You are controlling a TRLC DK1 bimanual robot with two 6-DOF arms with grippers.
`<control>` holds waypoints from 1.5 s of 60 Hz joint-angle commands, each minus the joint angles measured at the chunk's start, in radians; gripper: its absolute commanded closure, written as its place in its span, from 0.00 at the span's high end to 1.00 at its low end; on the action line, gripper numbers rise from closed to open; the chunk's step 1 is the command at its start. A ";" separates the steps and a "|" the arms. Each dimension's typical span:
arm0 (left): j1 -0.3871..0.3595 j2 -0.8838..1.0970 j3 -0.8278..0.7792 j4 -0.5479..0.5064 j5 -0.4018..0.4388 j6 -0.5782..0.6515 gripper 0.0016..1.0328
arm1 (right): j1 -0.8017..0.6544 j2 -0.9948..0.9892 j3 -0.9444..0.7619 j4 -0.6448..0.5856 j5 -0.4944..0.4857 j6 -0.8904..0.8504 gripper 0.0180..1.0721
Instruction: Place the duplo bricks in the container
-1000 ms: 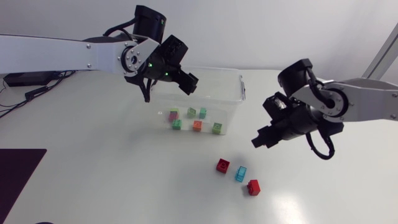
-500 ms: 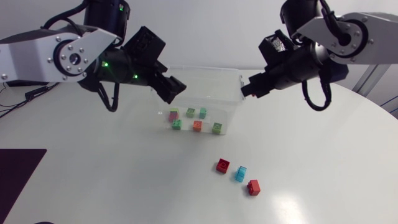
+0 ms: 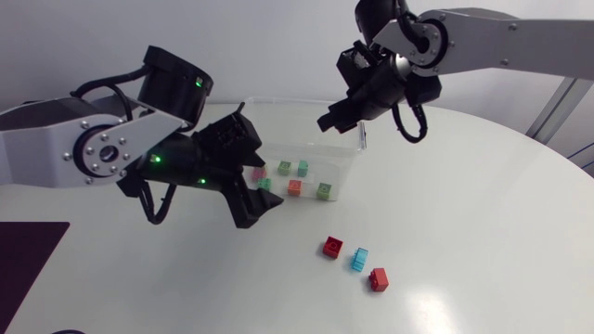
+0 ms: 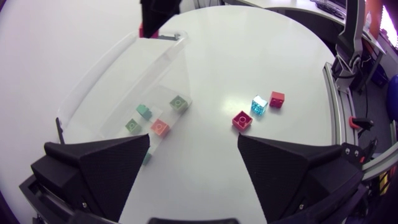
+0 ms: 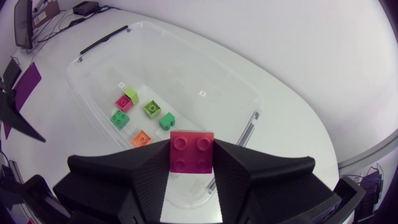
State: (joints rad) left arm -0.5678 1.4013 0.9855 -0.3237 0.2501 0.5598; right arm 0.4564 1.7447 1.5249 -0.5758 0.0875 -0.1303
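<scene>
The right wrist view shows a pink brick (image 5: 192,149) pinched between the right hand's (image 5: 191,163) fingers above the container (image 5: 186,93). The left hand (image 4: 193,142) gapes wide over the desk (image 4: 249,62), holding nothing.

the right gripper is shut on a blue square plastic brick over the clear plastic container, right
Not blue. The right wrist view shows the right gripper shut on a pink square plastic brick over the clear plastic container.

Bright, even, lit from overhead; soft glare on bench (image 3: 436,301) well in front of container (image 3: 306,103), faint shadows near it.
</scene>
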 commanded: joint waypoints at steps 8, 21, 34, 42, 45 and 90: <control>-0.060 0.033 -0.070 0.021 0.006 0.054 0.96 | 0.010 0.111 0.077 -0.002 0.011 -0.005 0.54; -0.115 0.080 -0.062 0.035 0.005 0.083 0.96 | -0.007 0.139 0.118 -0.013 0.011 -0.014 0.89; -0.155 0.171 -0.004 0.035 0.000 0.123 0.96 | -0.078 -0.050 -0.039 0.008 -0.038 -0.015 0.91; -0.170 0.237 0.042 0.037 0.000 0.153 0.96 | -0.122 -0.205 -0.207 0.039 -0.068 -0.031 0.91; -0.175 0.258 0.061 0.037 0.000 0.161 0.96 | -0.137 -0.257 -0.264 0.039 -0.088 -0.035 0.91; -0.248 0.576 0.398 -0.233 -0.032 0.319 0.93 | -0.142 -0.488 -0.813 0.033 -0.224 -0.071 0.91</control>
State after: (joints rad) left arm -0.8070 1.9343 1.3392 -0.5262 0.2226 0.8398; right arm 0.3004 1.2129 0.7357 -0.5228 -0.1280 -0.1944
